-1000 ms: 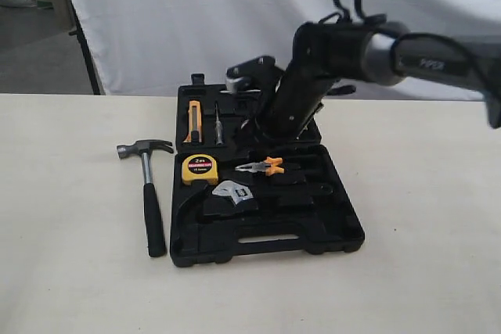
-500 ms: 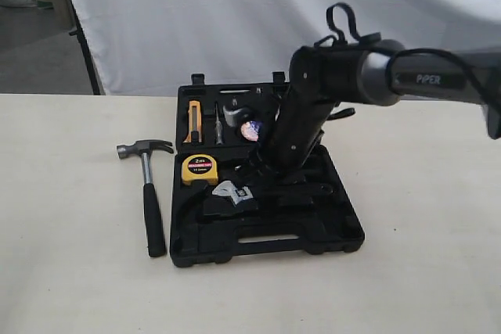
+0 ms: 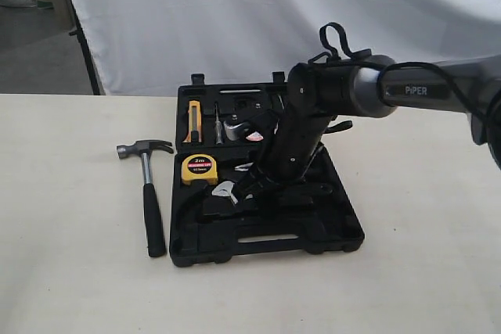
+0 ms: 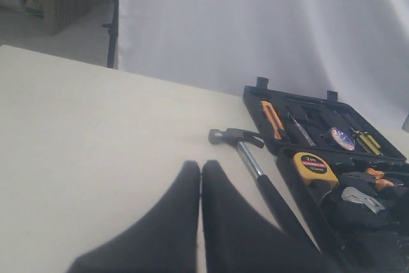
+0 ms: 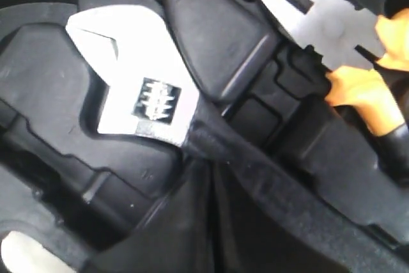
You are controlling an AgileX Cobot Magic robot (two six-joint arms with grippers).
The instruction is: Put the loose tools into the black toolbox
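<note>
Grab the hammer [image 3: 150,193] on its rubber handle near the head — likely top-heavy (it'll swing) — with your left gripper [image 4: 200,167], closed and empty; the right gripper [image 3: 246,189] I cannot tell.

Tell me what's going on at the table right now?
The right end effector is down in the toolbox. Its fingers look closed, with the tips at the wrench, which lies in the handle half next to the pliers. The tape roll sits in the other half. The hammer lies on the table beside the box, not yet packed. The left end effector hangs shut over the table, holding nothing.
</note>
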